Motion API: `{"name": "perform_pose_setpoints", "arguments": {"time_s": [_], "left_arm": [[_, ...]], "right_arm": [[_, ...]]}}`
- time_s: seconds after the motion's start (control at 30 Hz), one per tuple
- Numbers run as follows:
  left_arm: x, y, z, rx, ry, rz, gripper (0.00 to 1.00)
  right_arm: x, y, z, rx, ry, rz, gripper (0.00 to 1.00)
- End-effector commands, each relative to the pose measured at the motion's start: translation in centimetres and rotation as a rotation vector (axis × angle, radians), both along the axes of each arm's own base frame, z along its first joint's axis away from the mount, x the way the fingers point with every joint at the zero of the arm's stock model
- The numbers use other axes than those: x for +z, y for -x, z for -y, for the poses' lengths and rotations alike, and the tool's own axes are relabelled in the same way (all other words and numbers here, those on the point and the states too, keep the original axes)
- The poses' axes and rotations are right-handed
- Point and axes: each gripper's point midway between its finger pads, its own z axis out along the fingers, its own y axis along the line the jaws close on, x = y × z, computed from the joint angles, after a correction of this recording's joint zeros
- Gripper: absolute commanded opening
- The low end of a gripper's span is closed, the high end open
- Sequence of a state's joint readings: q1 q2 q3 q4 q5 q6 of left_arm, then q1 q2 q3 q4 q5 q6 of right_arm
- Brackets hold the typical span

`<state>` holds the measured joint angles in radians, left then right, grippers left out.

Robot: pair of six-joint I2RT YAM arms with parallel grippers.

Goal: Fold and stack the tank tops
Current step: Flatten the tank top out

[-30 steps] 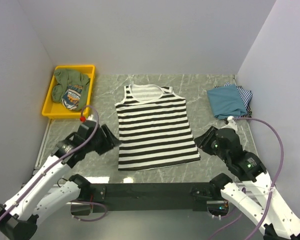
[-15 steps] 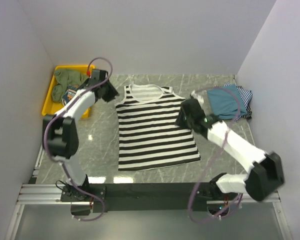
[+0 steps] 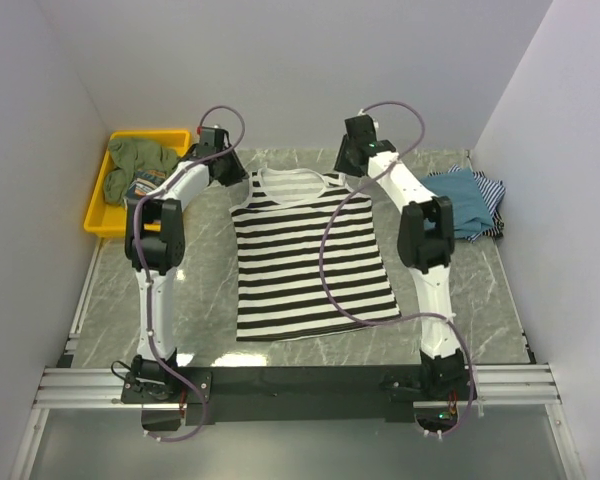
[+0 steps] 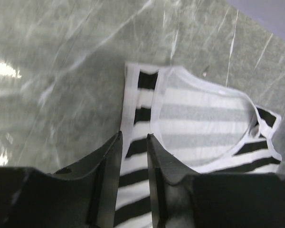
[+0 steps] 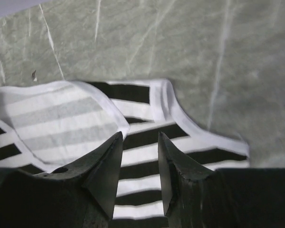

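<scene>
A tank top with bold black-and-white stripes lies flat in the middle of the table, neck toward the far wall. My left gripper hovers at its left shoulder strap. In the left wrist view the gripper is open, and the strap shows in the narrow gap between the jaws. My right gripper is at the right shoulder strap. There the gripper is open too, with striped cloth between its fingers. A folded teal-blue tank top rests on a thin-striped one at the far right.
A yellow tray at the far left holds crumpled green and patterned cloth. Grey walls close in the marble table on three sides. Both arms stretch across the table along the striped top's sides.
Both arms have swung from the table's near edge out to the far end of the striped top, one at each shoulder strap. The left jaws have narrowed.
</scene>
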<state>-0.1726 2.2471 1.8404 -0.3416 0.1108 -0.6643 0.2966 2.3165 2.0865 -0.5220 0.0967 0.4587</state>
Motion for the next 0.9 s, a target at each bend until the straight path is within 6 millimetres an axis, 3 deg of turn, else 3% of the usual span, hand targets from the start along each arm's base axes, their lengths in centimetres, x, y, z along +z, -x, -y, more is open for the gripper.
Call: {"name": "perform_pose_setpoints", "arguments": {"time_s": [0.0,0.17,0.2,0.57,0.7,0.87], "left_arm": [[1.5,-3.1,1.1,-0.072,0.002,0.103,0.33],[0.6,-5.1,1.8,-0.088,0.021,0.120,0.30],[-0.8,-5.2,1.9,-0.087,0.022,0.097,0.30],[-1.4,-8.1,2.3,-0.073,0.084,0.162,0.31],[-2.0,-9.1,2.1,-0.048,0.138,0.172,0.31],[-1.1,-9.4,1.9,-0.047,0.155,0.206,0.30]], "right_arm": [[0.1,-0.7,-1.3,0.067,0.011,-0.034,0.43],[-2.9,-0.8,-1.5,0.070,-0.002,-0.069,0.47],[-3.1,-0.7,-1.7,0.075,-0.011,-0.071,0.48],[-5.5,1.0,-2.6,0.102,-0.077,-0.118,0.50],[-5.4,0.5,-2.6,0.091,-0.096,-0.092,0.52],[-5.0,-1.2,-2.4,0.042,-0.140,-0.047,0.50]]}}
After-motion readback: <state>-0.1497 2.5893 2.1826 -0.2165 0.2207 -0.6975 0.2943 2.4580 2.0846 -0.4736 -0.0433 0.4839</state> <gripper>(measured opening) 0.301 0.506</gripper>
